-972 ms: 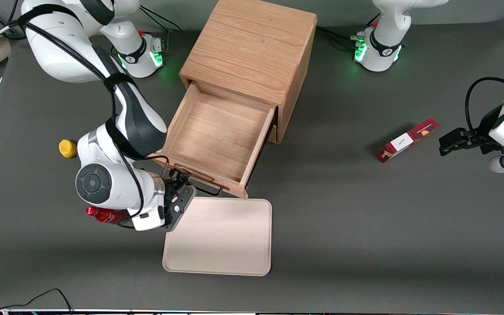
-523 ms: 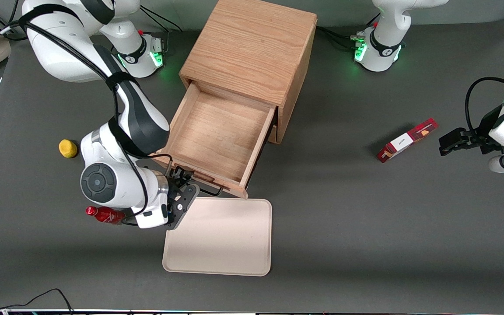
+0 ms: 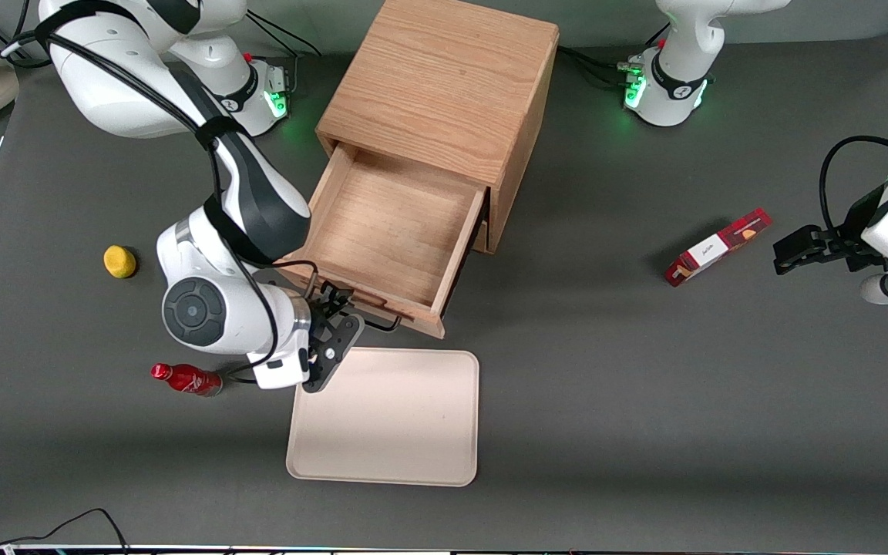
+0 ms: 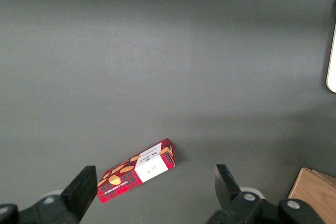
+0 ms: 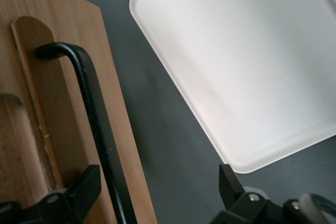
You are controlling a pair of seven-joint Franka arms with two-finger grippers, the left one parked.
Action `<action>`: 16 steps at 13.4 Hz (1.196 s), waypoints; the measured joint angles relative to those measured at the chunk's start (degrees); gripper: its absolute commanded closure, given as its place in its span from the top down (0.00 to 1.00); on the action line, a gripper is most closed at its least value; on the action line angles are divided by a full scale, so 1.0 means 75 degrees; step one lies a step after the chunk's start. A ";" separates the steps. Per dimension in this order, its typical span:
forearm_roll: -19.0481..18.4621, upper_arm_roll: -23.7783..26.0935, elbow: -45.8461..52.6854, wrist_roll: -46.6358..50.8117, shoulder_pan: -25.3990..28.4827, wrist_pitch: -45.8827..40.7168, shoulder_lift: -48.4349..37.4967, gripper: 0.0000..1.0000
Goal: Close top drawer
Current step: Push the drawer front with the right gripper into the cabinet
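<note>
The top drawer (image 3: 390,231) stands pulled out of the oak cabinet (image 3: 444,85), its tray empty. Its front panel (image 5: 118,124) carries a black wire handle (image 5: 92,119) and a raised wooden strip (image 5: 31,77). My right gripper (image 3: 344,327) is open and sits right at the front panel, nearer the front camera than the drawer. In the right wrist view the gripper (image 5: 160,187) has one finger over the panel beside the handle and the other finger out over the grey table. Nothing is held.
A beige tray (image 3: 386,416) lies on the table just in front of the drawer, nearer the camera. A red bottle (image 3: 186,379) and a yellow object (image 3: 119,261) lie beside the working arm. A red box (image 3: 718,247) lies toward the parked arm's end.
The gripper has moved toward the cabinet and the drawer has slid partly in with it. A gap has opened between the drawer front and the beige tray.
</note>
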 measured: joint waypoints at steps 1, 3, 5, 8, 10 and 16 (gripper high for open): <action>-0.0001 0.0043 -0.0140 0.0013 0.0000 -0.0003 -0.0081 1.00; -0.0005 0.0135 -0.0445 0.0041 0.0001 -0.0004 -0.0267 1.00; -0.0006 0.0225 -0.0736 0.0070 0.0002 -0.0004 -0.0428 1.00; -0.0006 0.0369 -0.1050 0.0460 -0.0004 -0.0006 -0.0576 1.00; -0.0007 0.0455 -0.1167 0.0606 -0.0004 -0.0007 -0.0637 1.00; -0.0064 0.0973 -0.1775 0.1232 -0.0014 -0.0008 -0.1031 1.00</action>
